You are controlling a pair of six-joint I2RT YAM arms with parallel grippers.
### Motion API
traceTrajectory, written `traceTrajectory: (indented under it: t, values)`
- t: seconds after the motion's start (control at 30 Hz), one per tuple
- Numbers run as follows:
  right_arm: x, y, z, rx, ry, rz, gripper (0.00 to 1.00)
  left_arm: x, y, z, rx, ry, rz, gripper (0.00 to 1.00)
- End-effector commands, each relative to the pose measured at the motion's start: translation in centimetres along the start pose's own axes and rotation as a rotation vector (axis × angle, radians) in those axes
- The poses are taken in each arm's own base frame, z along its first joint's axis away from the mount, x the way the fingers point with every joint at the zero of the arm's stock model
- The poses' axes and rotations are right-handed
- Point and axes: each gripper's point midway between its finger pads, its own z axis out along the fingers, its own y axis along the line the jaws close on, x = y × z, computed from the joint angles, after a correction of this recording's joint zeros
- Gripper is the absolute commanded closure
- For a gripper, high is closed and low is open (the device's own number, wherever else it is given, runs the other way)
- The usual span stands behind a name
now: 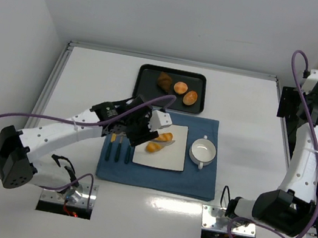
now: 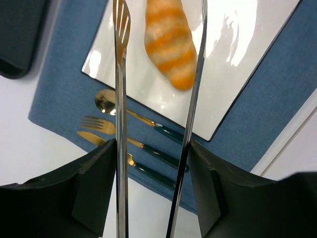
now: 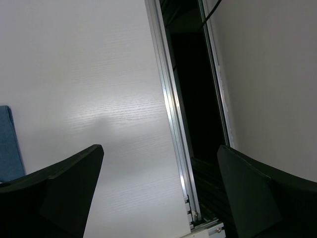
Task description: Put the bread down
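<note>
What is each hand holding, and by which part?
Left hand holds metal tongs, one finger pressed outside each blade; the bread lies between their tips. Right hand holds nothing.

Bread [image 2: 169, 47] between tongs [image 2: 120, 99] on plate [image 1: 167, 159]; bowl [image 1: 202, 152] right (cutlery [image 1: 120, 148] left), tray [image 1: 147, 89] behind.

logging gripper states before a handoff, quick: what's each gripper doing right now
Left gripper: closed on the tongs, whose tips straddle the bread on the plate without pinching it.
Right gripper: open, empty.
</note>
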Motion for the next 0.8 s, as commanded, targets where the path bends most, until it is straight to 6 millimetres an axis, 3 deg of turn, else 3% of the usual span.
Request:
traceTrajectory:
  t: [0.0,0.13,0.23,0.37,0.5,0.6,0.7,0.77]
  values:
    - [-2.7,-0.7,-1.6,0.017,-0.101,0.008,0.0,-3.2,0.8,-1.6,-0.012,-0.09,-0.018,0.45]
    - [-2.7,-0.7,-1.5,0.014,-0.093,0.007,0.0,-4.3,1.6,-3.0,-0.029,-0.123,-0.026,0.45]
    - [-2.7,-0.8,-1.5,0.014,-0.093,-0.002,0.0,-5.1,4.7,-5.4,-0.136,-0.173,-0.05,0.45]
    - [-3.2,-0.9,-1.5,0.017,-0.101,-0.002,0.0,-5.3,11.6,-8.2,-0.357,-0.219,-0.139,0.45]
    - [-3.4,-0.8,-1.1,0.003,-0.093,-0.003,0.0,-1.7,19.2,-10.8,-0.54,-0.199,-0.268,0.45]
    - [-3.0,-0.4,-0.7,-0.012,-0.076,-0.005,0.0,0.4,22.5,-11.0,-0.594,-0.188,-0.339,0.45]
    - [-1.7,0.0,0.0,-0.024,-0.04,-0.03,0.0,4.8,26.6,-11.6,-0.677,-0.162,-0.472,0.45]
    - [-1.2,0.1,0.4,-0.027,-0.03,-0.044,0.0,6.6,28.1,-11.5,-0.705,-0.163,-0.548,0.45]
